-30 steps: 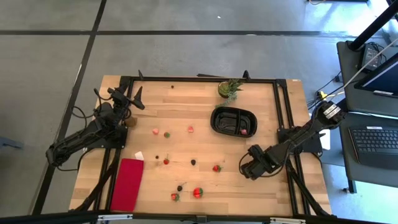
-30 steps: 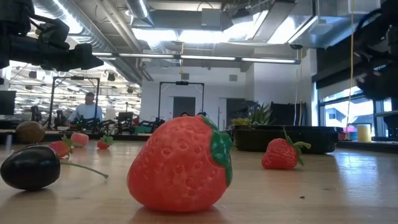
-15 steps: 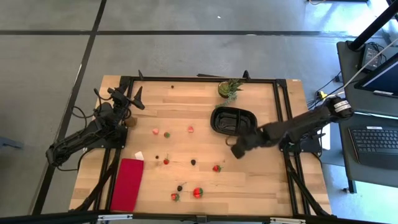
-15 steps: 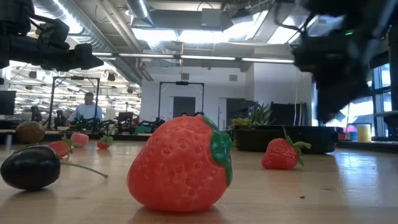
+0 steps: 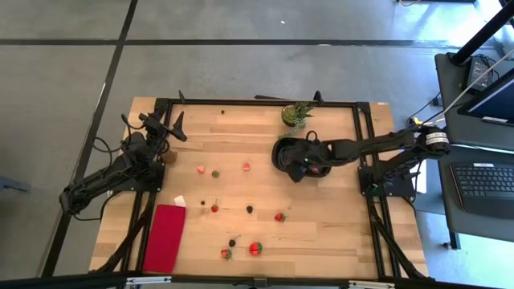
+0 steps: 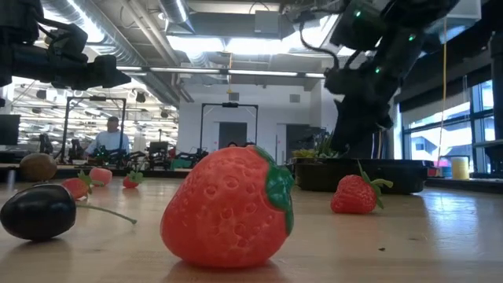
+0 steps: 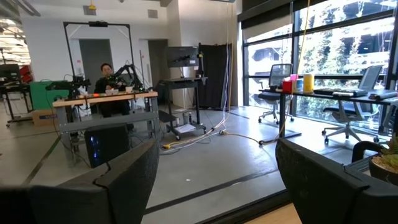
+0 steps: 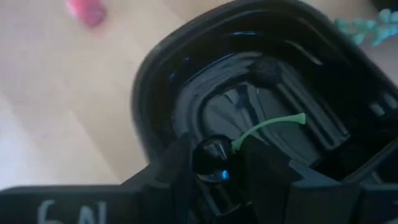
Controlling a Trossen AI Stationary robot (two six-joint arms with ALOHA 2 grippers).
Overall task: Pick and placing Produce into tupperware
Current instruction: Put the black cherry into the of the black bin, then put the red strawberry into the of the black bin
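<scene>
Now the right end effector (image 5: 299, 168) hangs over the black tub (image 5: 281, 145) on the tabletop (image 5: 241, 193), pinching 1 dark berry (image 8: 211, 154) with a green stem, so it likely must let go next, while the left end effector (image 5: 175, 126) waits open.

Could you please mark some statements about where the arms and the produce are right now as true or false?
1. The right gripper is over the black container. True.
2. The right gripper is empty. False: it is shut on a dark berry with a green stem.
3. The left gripper is holding a strawberry. False: its fingers are open with nothing between them, and that arm waits at the table's left edge.
4. Several pieces of produce lie on the table outside the container. True: a large strawberry is among them.
5. The red cloth lies inside the container. False: it lies flat near the table's front left corner.
</scene>
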